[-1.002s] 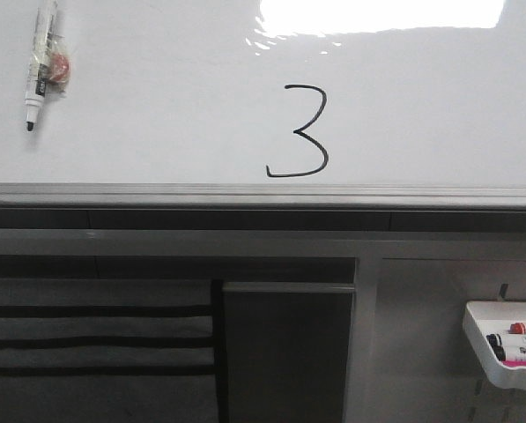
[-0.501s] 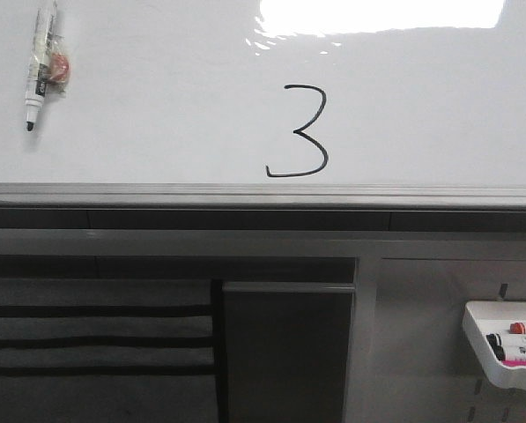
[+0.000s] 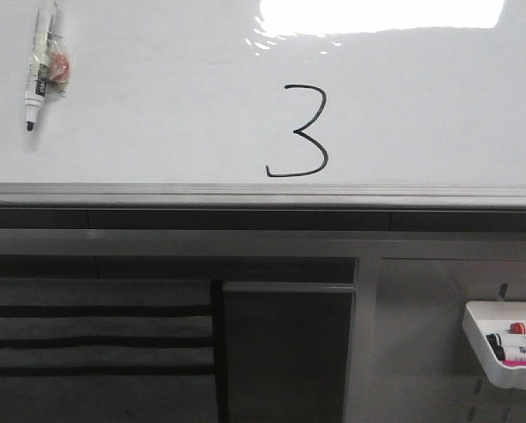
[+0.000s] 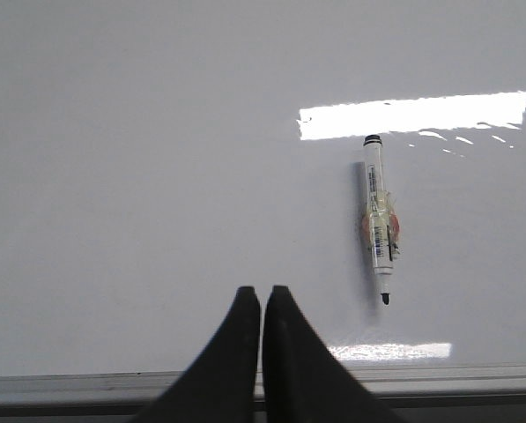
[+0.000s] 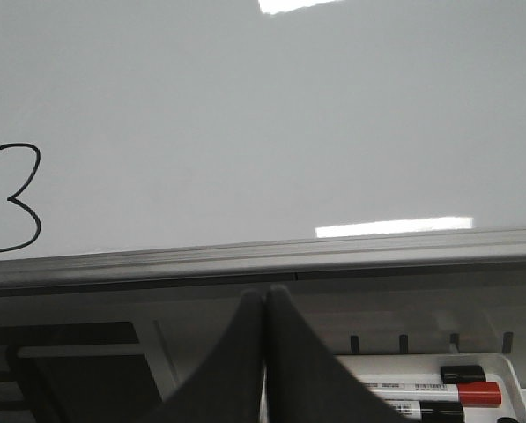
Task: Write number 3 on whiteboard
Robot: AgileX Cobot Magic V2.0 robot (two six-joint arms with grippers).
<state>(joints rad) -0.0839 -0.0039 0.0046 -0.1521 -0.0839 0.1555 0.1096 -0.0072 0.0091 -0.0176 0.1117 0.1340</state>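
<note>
A thin black number 3 (image 3: 299, 132) with a flat bottom stroke stands on the glossy whiteboard (image 3: 157, 132), just above its grey edge rail (image 3: 263, 194). It also shows in the right wrist view (image 5: 14, 200). An uncapped black marker (image 3: 40, 63) clings to the board at upper left, tip down; it shows in the left wrist view (image 4: 379, 214) too. My left gripper (image 4: 263, 293) is shut and empty, in front of the board, apart from the marker. My right gripper (image 5: 264, 291) is shut and empty, below the rail. Neither gripper shows in the front view.
A small white tray (image 3: 505, 344) with red and black markers hangs at lower right, also in the right wrist view (image 5: 474, 388). Below the rail are a dark panel (image 3: 285, 352) and grey slats (image 3: 95, 339). A bright light reflection (image 3: 381, 16) lies on the board's top.
</note>
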